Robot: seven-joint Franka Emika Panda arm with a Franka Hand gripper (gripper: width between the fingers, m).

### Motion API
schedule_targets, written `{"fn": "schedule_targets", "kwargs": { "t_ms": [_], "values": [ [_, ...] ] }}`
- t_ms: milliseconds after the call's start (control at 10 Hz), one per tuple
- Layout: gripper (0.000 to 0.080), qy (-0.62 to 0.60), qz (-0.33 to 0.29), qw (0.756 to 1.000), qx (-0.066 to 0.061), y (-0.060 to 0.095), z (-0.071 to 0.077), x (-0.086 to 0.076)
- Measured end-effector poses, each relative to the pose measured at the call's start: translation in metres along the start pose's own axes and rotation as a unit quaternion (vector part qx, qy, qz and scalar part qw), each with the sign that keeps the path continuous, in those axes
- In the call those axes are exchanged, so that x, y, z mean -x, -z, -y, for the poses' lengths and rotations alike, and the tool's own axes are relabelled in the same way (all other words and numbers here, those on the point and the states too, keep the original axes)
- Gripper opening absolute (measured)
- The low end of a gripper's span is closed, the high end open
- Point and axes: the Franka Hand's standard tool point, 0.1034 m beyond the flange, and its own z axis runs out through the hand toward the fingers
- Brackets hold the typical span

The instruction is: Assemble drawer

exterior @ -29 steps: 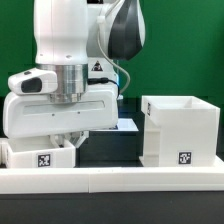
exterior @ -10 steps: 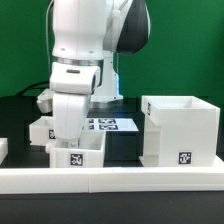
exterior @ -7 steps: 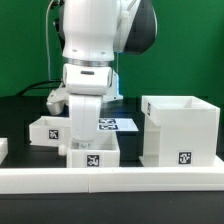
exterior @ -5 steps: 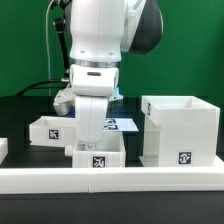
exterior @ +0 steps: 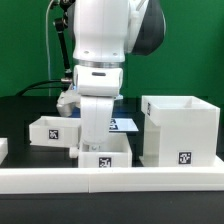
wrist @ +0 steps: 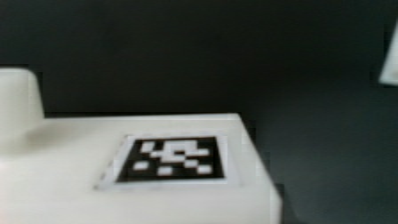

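Observation:
My gripper (exterior: 95, 140) is shut on the wall of a small white open-top tray (exterior: 104, 156), which rests low just behind the border wall, tag facing front. The large cube-like shell (exterior: 180, 128) stands just to the exterior view's right of this tray, with a narrow gap between them. A second small tray (exterior: 52, 130) sits behind and to the left on the black table. In the wrist view the held tray's white face and tag (wrist: 175, 160) fill the lower part; my fingertips do not show there.
The long low white border wall (exterior: 110, 180) runs along the front. The marker board (exterior: 125, 124) lies behind the arm. A white part edge (exterior: 3, 148) shows at the far left. A green backdrop stands behind.
My gripper has carried the small tray from the exterior view's left toward the right, closer to the large shell. The second tray and the shell have not moved.

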Motion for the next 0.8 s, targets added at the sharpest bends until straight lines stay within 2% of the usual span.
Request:
{"fn": "schedule_targets", "kwargs": {
  "t_ms": [200, 300, 400, 800],
  "values": [
    [0.0042, 0.0, -0.004, 1.0, -0.001, -0.001, 0.001, -0.011],
    [0.0042, 0.002, -0.006, 1.0, 0.002, -0.001, 0.0, -0.018],
    [0.0042, 0.0, -0.008, 1.0, 0.011, 0.0, -0.002, -0.021],
    [0.0042, -0.001, -0.008, 1.0, 0.01, -0.001, -0.003, -0.02]
  ]
}}
